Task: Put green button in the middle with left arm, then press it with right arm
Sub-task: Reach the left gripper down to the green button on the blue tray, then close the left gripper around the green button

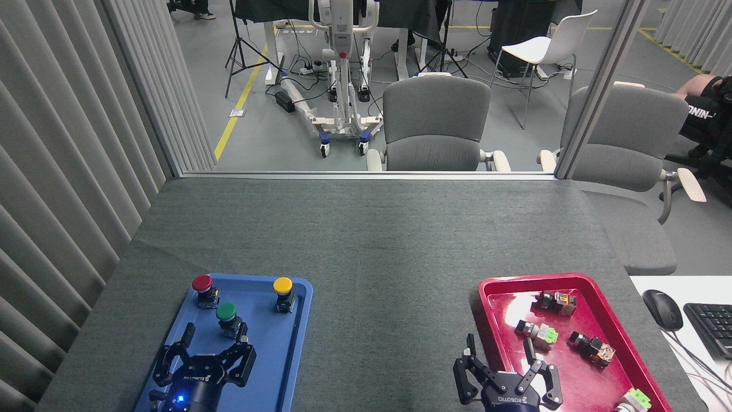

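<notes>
A dark grey felt-like surface (pixel 366 240) fills the view, seen from above and behind two robot arms. On its near left lies a blue tray (pixel 274 366); on its near right, a red tray (pixel 497 297). The middle (pixel 389 320) of the surface between the trays is bare.

Three push buttons stand upright in the blue tray. The green button (pixel 226 313) sits toward the tray's centre, with a red-capped button (pixel 202 285) behind it to the left and a yellow-capped button (pixel 282 288) behind it to the right.

The left gripper (pixel 215 339) hangs over the near part of the blue tray, its two fingers spread apart. Its right finger tip is just beside the green button's black base; whether it touches cannot be told. It holds nothing.

The right gripper (pixel 500 357) hovers at the near left edge of the red tray, fingers also spread and empty. Several small switch parts (pixel 537 333) lie scattered in the red tray.

Beyond the surface stand grey office chairs (pixel 436 123). A computer mouse (pixel 662 309) and a keyboard (pixel 712 327) lie on a white desk at right.
</notes>
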Robot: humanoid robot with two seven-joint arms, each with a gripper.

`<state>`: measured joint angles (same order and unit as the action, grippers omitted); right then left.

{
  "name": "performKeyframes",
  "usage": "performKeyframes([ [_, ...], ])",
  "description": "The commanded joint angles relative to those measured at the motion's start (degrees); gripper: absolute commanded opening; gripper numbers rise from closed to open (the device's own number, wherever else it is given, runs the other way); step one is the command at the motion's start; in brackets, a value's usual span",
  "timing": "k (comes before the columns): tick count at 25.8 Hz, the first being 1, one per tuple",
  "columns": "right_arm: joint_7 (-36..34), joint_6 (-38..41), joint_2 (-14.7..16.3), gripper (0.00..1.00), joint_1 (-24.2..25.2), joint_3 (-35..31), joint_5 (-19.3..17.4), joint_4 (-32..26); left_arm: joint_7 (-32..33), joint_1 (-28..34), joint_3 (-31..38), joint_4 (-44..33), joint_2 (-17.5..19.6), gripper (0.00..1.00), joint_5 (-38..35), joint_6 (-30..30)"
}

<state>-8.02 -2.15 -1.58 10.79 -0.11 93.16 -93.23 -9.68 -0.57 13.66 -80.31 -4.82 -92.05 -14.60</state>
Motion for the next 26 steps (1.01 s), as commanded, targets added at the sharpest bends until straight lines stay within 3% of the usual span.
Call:
performKeyframes([
  [1, 0.0, -0.1, 0.1, 1.0, 0.0, 0.0, 0.0, -0.1, -0.1, -0.5, -0.4, 3.5, 1.0, 1.0, -0.4, -0.2],
  [6, 0.0, 0.1, 0.7, 1.0, 0.0, 0.0, -0.1, -0.1, -0.1, -4.2, -2.2, 11.8, 4.9, 1.0, -0.4, -0.4],
  [20, -0.8, 0.0, 1.0, 1.0, -0.1, 0.2, -0.1, -0.1, -0.3, -10.4, -2.2, 20.8, 6.1, 1.0, -0.4, -2.7],
  [26, -0.9, -0.4, 6.0, 1.0, 0.1, 0.9, -2.8, -0.1, -0.3, -13.0, -2.3, 24.8, 6.1, 1.0, -0.5, -2.7],
])
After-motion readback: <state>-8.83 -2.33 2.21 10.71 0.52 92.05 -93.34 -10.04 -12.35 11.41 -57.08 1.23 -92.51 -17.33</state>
